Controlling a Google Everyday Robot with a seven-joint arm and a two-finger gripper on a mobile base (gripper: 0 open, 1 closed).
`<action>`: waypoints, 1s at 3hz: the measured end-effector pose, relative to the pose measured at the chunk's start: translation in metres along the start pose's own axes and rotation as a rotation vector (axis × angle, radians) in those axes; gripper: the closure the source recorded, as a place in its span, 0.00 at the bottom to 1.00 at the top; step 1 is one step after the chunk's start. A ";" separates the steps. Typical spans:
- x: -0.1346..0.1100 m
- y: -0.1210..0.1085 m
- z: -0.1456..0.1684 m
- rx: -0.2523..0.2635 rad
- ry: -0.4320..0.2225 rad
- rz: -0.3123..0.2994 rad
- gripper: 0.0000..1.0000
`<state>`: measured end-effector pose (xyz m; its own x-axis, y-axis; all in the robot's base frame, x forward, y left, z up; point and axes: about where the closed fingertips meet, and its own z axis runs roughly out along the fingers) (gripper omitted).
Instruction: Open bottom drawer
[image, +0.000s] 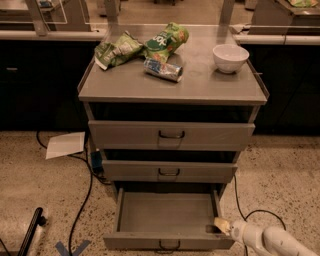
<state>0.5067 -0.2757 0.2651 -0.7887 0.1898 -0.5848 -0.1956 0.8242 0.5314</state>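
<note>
The bottom drawer (167, 241) of the grey metal cabinet is pulled out, with its empty inside showing. Its low front carries a small black loop handle (169, 245) at the picture's lower edge. The middle drawer (169, 171) and the top drawer (171, 135) above it sit further in. My gripper (221, 226) is at the bottom drawer's front right corner, on a white arm that comes in from the lower right. Its tan tip reaches over the right side wall of the drawer.
On the cabinet top (200, 85) lie two green snack bags (141, 46), a can (163, 69) on its side and a white bowl (230, 57). A sheet of paper (65, 145) and black cables (86, 190) lie on the floor at left. Dark counters stand behind.
</note>
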 end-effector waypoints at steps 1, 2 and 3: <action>0.000 0.000 0.000 0.000 0.001 0.000 0.58; 0.000 0.000 0.000 0.000 0.001 0.000 0.34; 0.000 0.000 0.000 0.000 0.001 0.000 0.11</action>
<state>0.5067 -0.2754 0.2649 -0.7891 0.1892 -0.5844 -0.1959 0.8241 0.5314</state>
